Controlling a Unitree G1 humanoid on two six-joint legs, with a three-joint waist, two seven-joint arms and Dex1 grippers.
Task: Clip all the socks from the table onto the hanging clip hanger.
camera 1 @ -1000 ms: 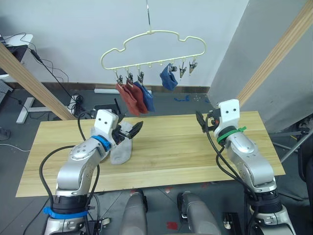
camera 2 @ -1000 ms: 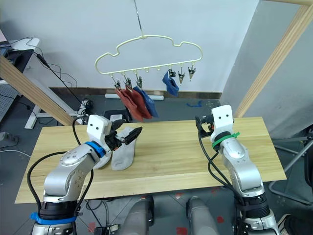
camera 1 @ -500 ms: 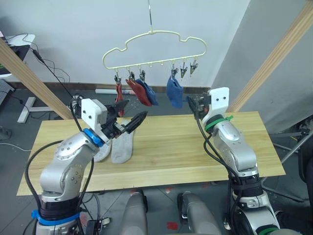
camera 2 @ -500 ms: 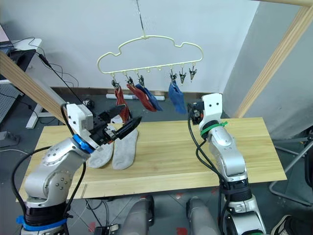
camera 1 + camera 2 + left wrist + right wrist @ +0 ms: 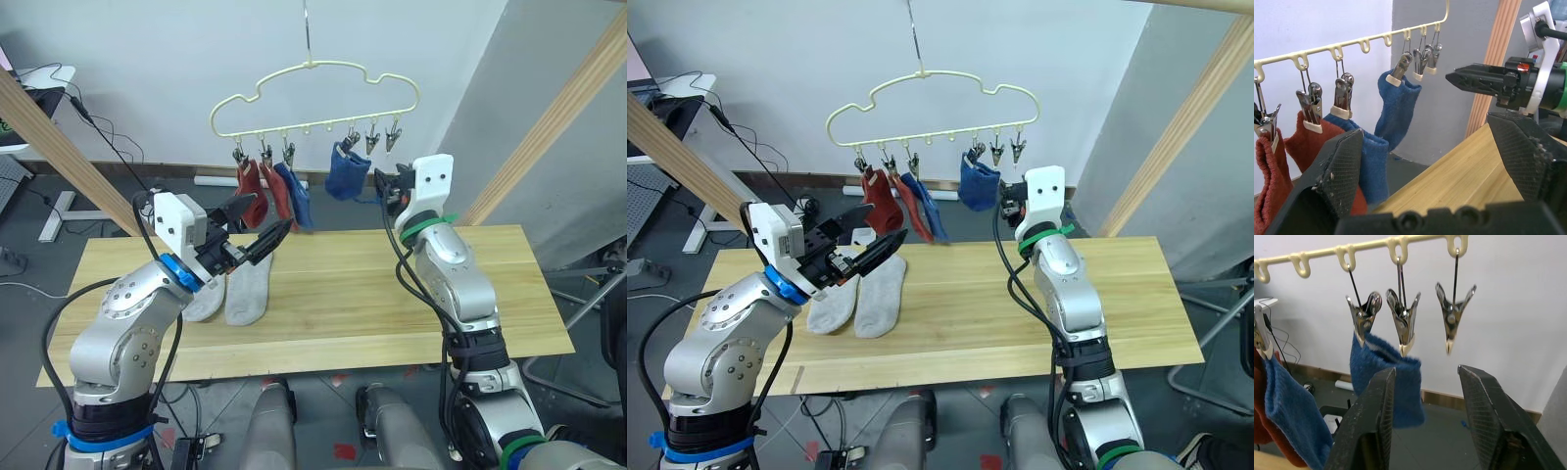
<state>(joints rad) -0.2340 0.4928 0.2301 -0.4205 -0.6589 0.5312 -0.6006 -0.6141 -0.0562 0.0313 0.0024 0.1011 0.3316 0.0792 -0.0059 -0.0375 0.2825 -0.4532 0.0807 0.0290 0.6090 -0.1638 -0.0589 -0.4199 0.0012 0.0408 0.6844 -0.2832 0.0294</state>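
A: Starting at the left, what remains?

B: Two grey socks (image 5: 867, 302) lie flat on the counter (image 5: 1019, 323) below the left pincer (image 5: 880, 243), spread wide, empty.

A: Handling?

B: Light, limp fabric; pinch a cuff, probably the far end. Four hang on the clip hanger (image 5: 931, 98). Right pincer (image 5: 1425, 406) is partly open below free clips (image 5: 1452, 316).

Two grey socks (image 5: 860, 299) lie flat, side by side, on the pale wood desk (image 5: 1019, 313) — two red socks (image 5: 884, 199) and two blue socks (image 5: 978, 184) hang clipped on the yellow clip hanger (image 5: 931, 103).
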